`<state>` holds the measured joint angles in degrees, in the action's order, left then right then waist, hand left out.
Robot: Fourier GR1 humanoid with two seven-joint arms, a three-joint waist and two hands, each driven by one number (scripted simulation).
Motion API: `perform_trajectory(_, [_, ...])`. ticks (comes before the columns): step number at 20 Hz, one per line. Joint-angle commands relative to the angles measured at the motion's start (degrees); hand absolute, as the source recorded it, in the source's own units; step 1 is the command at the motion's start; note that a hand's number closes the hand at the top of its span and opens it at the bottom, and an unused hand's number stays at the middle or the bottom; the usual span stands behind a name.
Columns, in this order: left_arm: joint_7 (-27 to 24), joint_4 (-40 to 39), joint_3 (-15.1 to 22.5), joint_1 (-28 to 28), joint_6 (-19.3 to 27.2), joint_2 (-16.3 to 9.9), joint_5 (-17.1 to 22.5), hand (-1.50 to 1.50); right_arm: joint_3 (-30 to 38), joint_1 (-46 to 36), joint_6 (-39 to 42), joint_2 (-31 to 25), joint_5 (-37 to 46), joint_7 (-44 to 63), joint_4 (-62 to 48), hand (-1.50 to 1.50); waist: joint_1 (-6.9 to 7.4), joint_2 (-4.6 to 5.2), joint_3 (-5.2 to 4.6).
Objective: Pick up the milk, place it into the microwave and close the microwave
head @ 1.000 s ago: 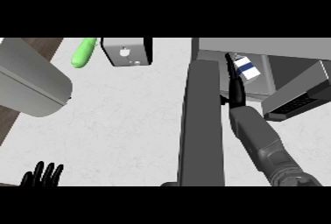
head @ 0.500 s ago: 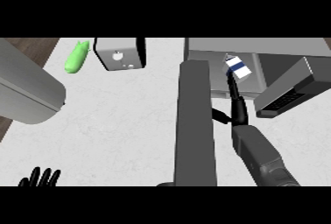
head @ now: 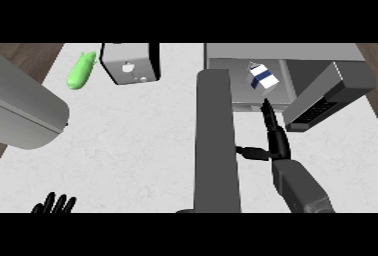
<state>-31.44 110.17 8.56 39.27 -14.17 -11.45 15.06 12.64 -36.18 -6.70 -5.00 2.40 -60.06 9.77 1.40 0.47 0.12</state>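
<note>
I count one milk carton inside one microwave, one green cucumber, one toaster, and two hands of mine: right and left.

The microwave door stands open, a long dark slab splitting the bench. Right of it, the right hand fills the narrow gap before the microwave, straight fingers towards the milk inside. Left of the door, bare bench runs to a grey appliance; a toaster and cucumber crowd the far edge.
</note>
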Motion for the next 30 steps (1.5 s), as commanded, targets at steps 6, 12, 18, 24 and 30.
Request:
perform_trajectory(6, [-0.7, -1.5, 5.7, 0.7, 1.7, 3.0, -6.6, -1.5, -1.2, 12.4, 8.4, -4.6, -0.3, -7.0, 5.7, -1.5, -1.17, -0.57, -0.1])
perform_trajectory(12, [3.7, -7.0, 7.7, -10.0, -0.1, 2.4, -8.7, -1.5, -0.2, 16.9, 10.9, -8.4, -2.5, -5.1, 12.1, 1.5, -2.04, -0.56, -0.12])
perform_trajectory(18, [5.3, -12.5, 11.8, -14.6, -0.7, 1.6, -15.6, 1.5, 0.0, 22.7, 14.1, -11.4, -4.0, -2.9, 15.8, -1.5, -1.66, -0.48, -0.11])
perform_trajectory(24, [7.7, -17.3, 14.8, -22.0, 2.8, 6.7, -20.1, 1.5, 2.8, 28.0, 19.9, -14.6, -9.9, 1.7, 23.9, -1.5, -1.93, -0.56, -0.16])
perform_trajectory(30, [8.7, -22.5, 13.2, -27.7, 9.7, 10.8, -23.1, 1.5, 4.1, 31.2, 21.5, -16.3, -11.9, -0.9, 23.4, -1.5, -1.58, -0.48, -0.11])
